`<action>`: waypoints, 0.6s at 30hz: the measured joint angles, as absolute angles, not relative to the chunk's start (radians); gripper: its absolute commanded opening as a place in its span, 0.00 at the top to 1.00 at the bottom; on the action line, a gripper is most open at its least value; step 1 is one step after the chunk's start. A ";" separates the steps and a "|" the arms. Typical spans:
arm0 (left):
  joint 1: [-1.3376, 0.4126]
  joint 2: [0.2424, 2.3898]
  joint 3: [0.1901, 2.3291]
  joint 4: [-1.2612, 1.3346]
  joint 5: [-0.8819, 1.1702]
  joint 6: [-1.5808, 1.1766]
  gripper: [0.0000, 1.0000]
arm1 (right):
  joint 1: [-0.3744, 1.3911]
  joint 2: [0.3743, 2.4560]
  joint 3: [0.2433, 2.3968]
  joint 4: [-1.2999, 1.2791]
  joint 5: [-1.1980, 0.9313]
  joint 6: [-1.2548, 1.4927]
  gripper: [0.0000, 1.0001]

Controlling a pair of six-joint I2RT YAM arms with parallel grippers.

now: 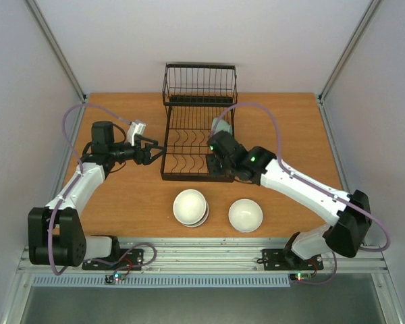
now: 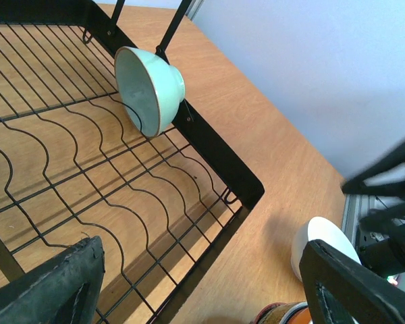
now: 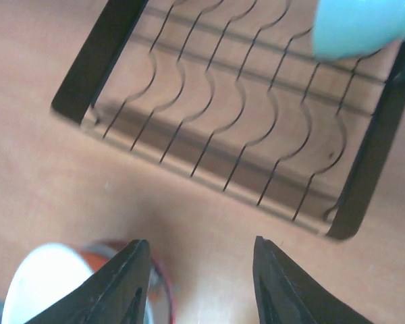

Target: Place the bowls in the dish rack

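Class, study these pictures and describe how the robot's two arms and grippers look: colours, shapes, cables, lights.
Both arms match: the left arm and right arm have white links between chunky black joints. A lilac cable loops along each. Small green lights glow on the right arm's joints. The left gripper and right gripper each end in two flat, matte black fingers.

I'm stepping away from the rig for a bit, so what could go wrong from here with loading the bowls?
The pale mint-green ceramic bowl leans on edge against the side rail of the black wire dish rack; a nudge could tip it out. The right gripper sits close to the rack's front rail and might snag the wires while heading for the stacked white ceramic bowls.
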State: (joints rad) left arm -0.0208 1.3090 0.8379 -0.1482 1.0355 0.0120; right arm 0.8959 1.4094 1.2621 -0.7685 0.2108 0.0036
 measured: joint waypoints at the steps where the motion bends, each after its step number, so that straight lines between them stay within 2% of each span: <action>1: -0.021 1.312 0.838 -0.149 1.036 0.012 0.21 | 0.924 1.399 1.253 -0.788 0.207 0.011 0.56; 9: -0.021 1.323 0.839 -0.161 1.036 0.012 0.21 | 1.118 1.426 1.250 -0.896 0.232 0.071 0.55; 18: -0.021 1.323 0.840 -0.168 1.040 0.012 0.21 | 1.150 1.487 1.250 -0.936 0.274 0.126 0.57</action>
